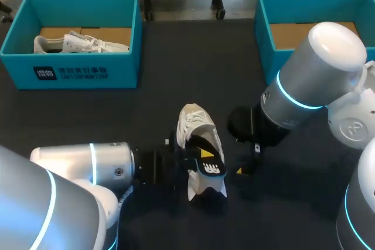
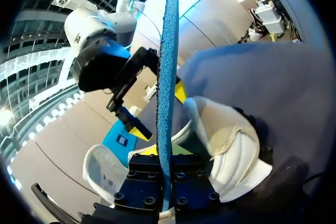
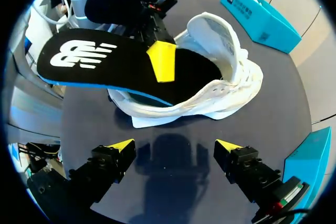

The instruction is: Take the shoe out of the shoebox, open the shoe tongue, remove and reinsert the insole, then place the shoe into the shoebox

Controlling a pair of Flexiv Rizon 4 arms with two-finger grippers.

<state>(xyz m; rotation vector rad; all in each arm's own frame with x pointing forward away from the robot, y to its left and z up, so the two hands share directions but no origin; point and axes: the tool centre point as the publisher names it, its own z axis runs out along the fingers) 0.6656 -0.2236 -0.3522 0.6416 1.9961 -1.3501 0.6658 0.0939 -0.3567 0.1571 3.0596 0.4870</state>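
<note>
**Left shoebox** (image 1: 70, 73): teal, at the far left of the table (image 1: 176, 68). A second shoe (image 1: 79, 43), white, lies inside.

**Left arm** (image 1: 88, 168): enters low from the near left, forearm level, wrist aimed at the table's middle.

**Left gripper** (image 2: 166, 179): fingers clenched on the insole (image 3: 105, 64). One yellow tip sits on its printed top face; the lower finger is hidden beneath.

**Insole**: black top, blue edge. One end is inside the shoe's opening; the printed end projects clear of it.

**Shoe** (image 1: 196, 124): white, on its sole at mid-table, between the two grippers.

**Right arm** (image 1: 310, 80): enters from the right, wrist angled down towards the shoe.

**Right gripper** (image 3: 174, 148): fingers released and spread, nothing between them, above bare table just beside the shoe. In the head view it is largely hidden under its own wrist.

**Right shoebox** (image 1: 263, 21): teal, at the far right, partly covered by the right arm.
</note>
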